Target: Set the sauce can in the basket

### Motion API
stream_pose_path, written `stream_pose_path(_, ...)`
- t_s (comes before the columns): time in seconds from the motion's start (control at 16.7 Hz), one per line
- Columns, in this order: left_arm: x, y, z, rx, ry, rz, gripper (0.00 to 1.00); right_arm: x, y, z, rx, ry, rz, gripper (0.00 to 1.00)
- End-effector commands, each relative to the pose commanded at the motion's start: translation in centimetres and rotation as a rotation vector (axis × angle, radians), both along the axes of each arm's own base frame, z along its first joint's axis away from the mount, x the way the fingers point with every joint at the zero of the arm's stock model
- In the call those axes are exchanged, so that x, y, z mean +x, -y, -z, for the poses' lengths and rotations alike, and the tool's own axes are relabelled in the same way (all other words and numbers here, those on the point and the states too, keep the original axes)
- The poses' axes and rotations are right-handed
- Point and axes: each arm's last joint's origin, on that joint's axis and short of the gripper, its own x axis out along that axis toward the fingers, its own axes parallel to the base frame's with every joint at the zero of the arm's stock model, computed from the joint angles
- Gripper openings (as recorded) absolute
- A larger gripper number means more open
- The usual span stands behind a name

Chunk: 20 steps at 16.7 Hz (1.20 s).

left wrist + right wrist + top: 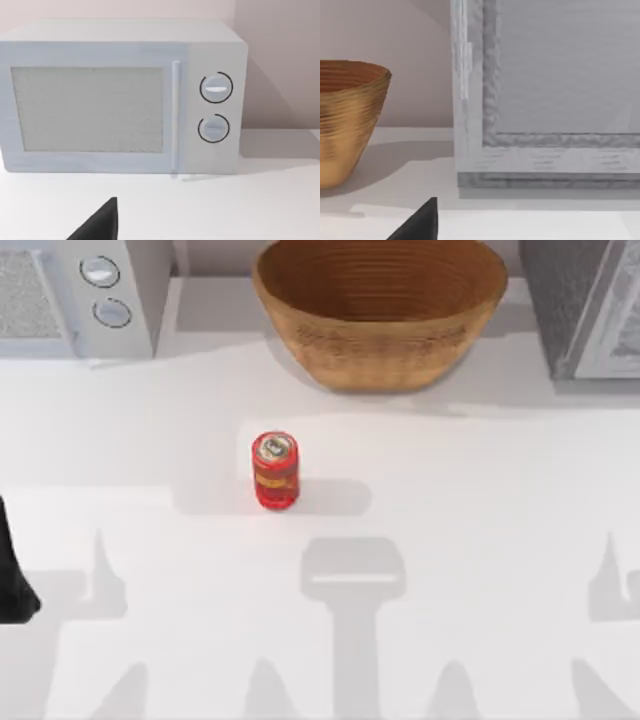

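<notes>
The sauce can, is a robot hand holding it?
No, nothing is held. The sauce can stands alone on the table, in front of the basket.

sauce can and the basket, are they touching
Apart. The top view shows the sauce can standing upright on bare white table, with a clear strip of tabletop between it and the basket behind it.

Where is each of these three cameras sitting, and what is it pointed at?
Top view: above the table, looking down on the sauce can, the basket and the microwave; a dark bit of the left arm at the left edge.
Left wrist view: on the left arm, facing the microwave.
Right wrist view: on the right arm, facing the basket and a grey appliance.
Shared: top and right wrist views both show the basket.
</notes>
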Motion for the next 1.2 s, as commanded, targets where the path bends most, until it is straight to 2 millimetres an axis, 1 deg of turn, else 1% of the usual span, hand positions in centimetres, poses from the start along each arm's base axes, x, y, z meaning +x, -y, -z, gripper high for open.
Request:
stream_pose_path(0.18,0.0,0.0,-0.1,-0.001,-0.002,0.006,1.0,0.0,0.0,0.0,0.0,0.0,0.0,1.0)
stream_pose_path(0.36,0.5,0.2,-0.7,-0.007,-0.019,0.058,1.0,0.0,0.0,0.0,0.0,0.0,0.0,1.0)
stream_pose_path(0.54,1.7,0.4,-2.0,-0.017,-0.054,0.155,1.0,0.0,0.0,0.0,0.0,0.0,0.0,1.0)
stream_pose_path(0.66,3.1,0.6,-3.0,-0.025,-0.077,0.241,1.0,0.0,0.0,0.0,0.0,0.0,0.0,1.0)
stream_pose_path(0.78,5.0,0.8,-4.0,-0.032,-0.097,0.342,1.0,0.0,0.0,0.0,0.0,0.0,0.0,1.0)
stream_pose_path(0.96,9.0,1.1,-4.8,-0.039,-0.113,0.517,1.0,0.0,0.0,0.0,0.0,0.0,0.0,1.0)
stream_pose_path(1.08,12.3,1.3,-4.7,-0.04,-0.115,0.643,1.0,0.0,0.0,0.0,0.0,0.0,0.0,1.0)
stream_pose_path(1.2,15.7,1.6,-3.7,-0.038,-0.11,0.773,1.0,0.0,0.0,0.0,0.0,0.0,0.0,1.0)
